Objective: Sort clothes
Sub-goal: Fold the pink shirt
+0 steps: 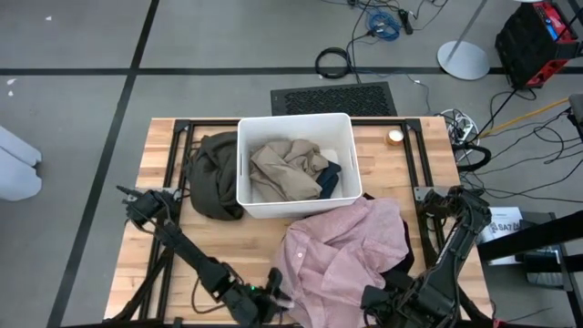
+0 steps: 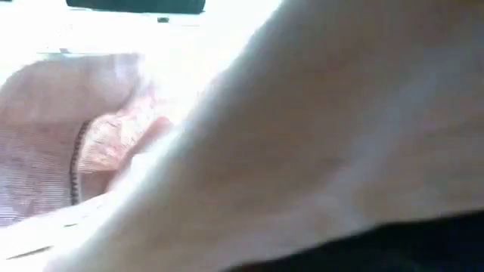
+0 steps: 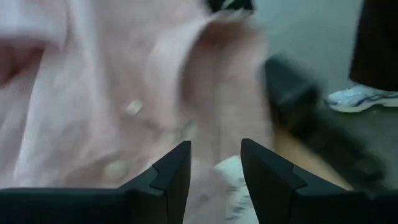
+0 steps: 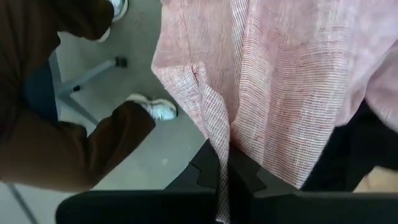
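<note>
Wooden table (image 1: 164, 146) on grey floor, cables and a black mat at 12 o'clock beyond it; a person's brown trouser leg and white shoe (image 4: 158, 111) show past the edge. White bin (image 1: 346, 159) at table centre holds beige cloth (image 1: 282, 169) and a dark blue scrap (image 1: 328, 173), olive garment (image 1: 214, 173) touching it at 9 o'clock. Pink shirt (image 1: 351, 251) sprawls at 5 o'clock over a black garment (image 1: 396, 264); right gripper (image 4: 229, 171) pinches its hem, left gripper (image 3: 214, 171) jaws spread at its edge, 6 o'clock.

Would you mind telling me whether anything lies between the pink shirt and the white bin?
Nothing visible does. The pink shirt, pinched by the right gripper and with the left gripper at its edge, lies right beside the white bin. The bin already holds a beige garment.
</note>
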You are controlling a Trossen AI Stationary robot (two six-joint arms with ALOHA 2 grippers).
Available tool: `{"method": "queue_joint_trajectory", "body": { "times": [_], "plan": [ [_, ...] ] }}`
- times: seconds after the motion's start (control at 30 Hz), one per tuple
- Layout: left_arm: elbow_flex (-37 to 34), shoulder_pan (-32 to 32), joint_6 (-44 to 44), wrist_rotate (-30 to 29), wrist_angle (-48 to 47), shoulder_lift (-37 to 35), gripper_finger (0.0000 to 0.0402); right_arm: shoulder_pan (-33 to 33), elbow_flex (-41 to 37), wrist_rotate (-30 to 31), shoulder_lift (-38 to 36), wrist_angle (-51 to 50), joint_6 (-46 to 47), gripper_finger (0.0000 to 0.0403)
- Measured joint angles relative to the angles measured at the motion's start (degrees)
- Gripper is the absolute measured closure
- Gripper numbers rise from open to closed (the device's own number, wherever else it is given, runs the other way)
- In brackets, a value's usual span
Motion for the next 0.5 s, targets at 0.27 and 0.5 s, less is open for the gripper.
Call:
{"method": "queue_joint_trajectory", "body": {
  "times": [0.27,0.5],
  "plan": [
    [3.0,-4.4,10.6,-10.3,-6.6,-7.0,0.0252,3.2,0.0,-4.7,0.0,-3.1,10.1,0.0403],
    [-0.8,-1.2,3.1,-8.7,-25.9,-11.1,0.0252,5.5,0.0,-5.7,0.0,-4.0,16.9,0.0403]
  ]
}}
